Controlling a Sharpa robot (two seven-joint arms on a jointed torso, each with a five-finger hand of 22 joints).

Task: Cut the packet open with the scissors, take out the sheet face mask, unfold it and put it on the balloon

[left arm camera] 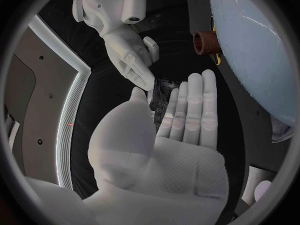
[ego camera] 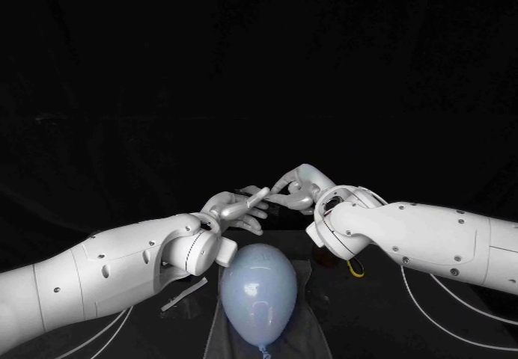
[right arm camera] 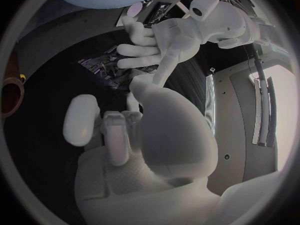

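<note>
A: Head cam, where's it sitting?
B: High on the robot's head, tilted down at the black table point(ego camera: 367, 321), mid range. The arms enter at the lower left and lower right. The silver many-fingered left hand point(ego camera: 239, 208) and the silver right hand point(ego camera: 297, 191) meet at frame centre. The pale blue rubber balloon point(ego camera: 257, 293) is at lower centre, closest to the lens.
A: Wrist cams?
B: Fisheye, each right behind its own palm and very close, looking out along the fingers. They face each other: the left wrist cam sees the right hand point(left arm camera: 128, 50), the right wrist cam sees the left hand point(right arm camera: 147, 42).
A: Overlap?
B: All three cover the spot where the hands meet. Both wrist cams catch the dark printed foil packet point(left arm camera: 160, 92) there, plus part of the balloon.
</note>
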